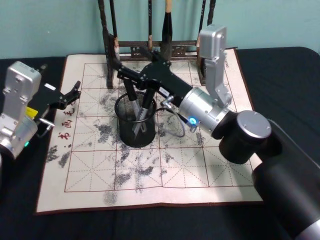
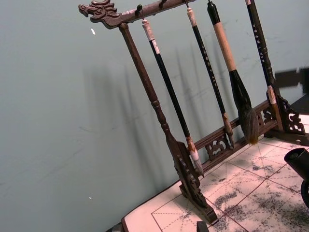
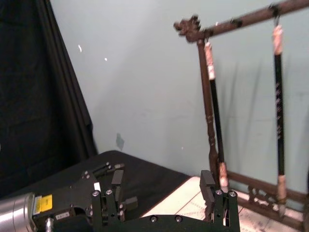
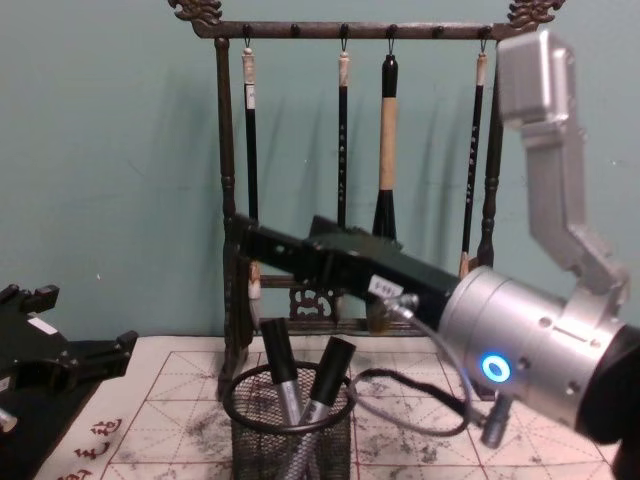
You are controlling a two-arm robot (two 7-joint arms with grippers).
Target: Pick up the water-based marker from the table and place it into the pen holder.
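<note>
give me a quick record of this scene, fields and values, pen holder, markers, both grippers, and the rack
pen holder: black mesh cup, upright on the mat
markers: two in the cup, leaning
right gripper: open, empty, above and behind the cup
left gripper: open, empty, over the mat's left edge
brush rack: at the mat's back edge, four brushes hanging
task state: marker looks placed

Dark wooden brush rack (image 2: 164, 121) stands tilted, against a plain teal wall (image 2: 63, 121). Carved dragon-head end (image 2: 99, 9) at 11 o'clock. Several calligraphy brushes hang from the top bar; the biggest one (image 2: 234, 77), with a tan handle and dark bushy tip, hangs at 2 o'clock. Rack's carved foot (image 2: 195, 191) sits on the white felt mat (image 2: 241, 193) with red grid lines and grey ink smudges, at 5 o'clock. Black rounded object (image 2: 299, 164) at 4 o'clock edge, unclear what.
</note>
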